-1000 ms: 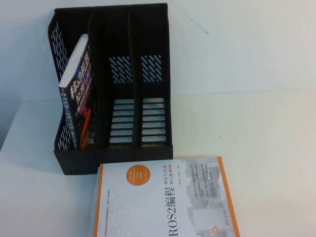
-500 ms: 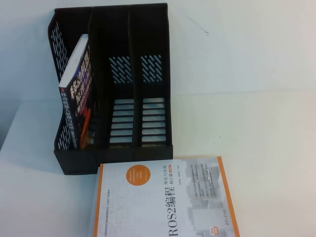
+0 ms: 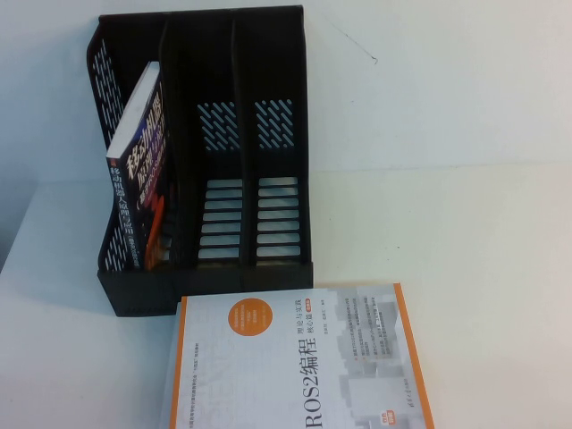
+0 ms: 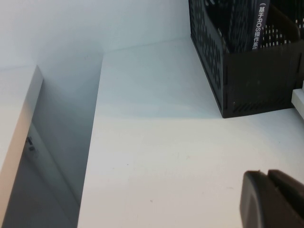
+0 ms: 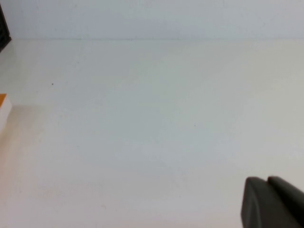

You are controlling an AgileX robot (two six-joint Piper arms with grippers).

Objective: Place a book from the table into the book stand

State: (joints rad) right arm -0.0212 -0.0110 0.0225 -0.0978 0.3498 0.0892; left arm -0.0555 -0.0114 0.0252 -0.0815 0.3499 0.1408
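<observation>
A black three-slot book stand [image 3: 210,259] stands on the white table at the back left. A dark book [image 3: 138,170] leans in its left slot; it also shows in the left wrist view [image 4: 254,23] with the stand [image 4: 247,80]. A white book with orange edges [image 3: 295,357] lies flat in front of the stand; its corner shows in the right wrist view [image 5: 4,107]. Neither gripper shows in the high view. My left gripper [image 4: 268,173] is shut and empty above bare table left of the stand. My right gripper [image 5: 266,180] is shut and empty above bare table right of the book.
The table's left edge [image 4: 92,142] drops off beside a gap and a second white surface [image 4: 19,109]. A white wall [image 3: 429,80] runs behind the table. Open table surface [image 3: 483,268] lies to the right of the stand and book.
</observation>
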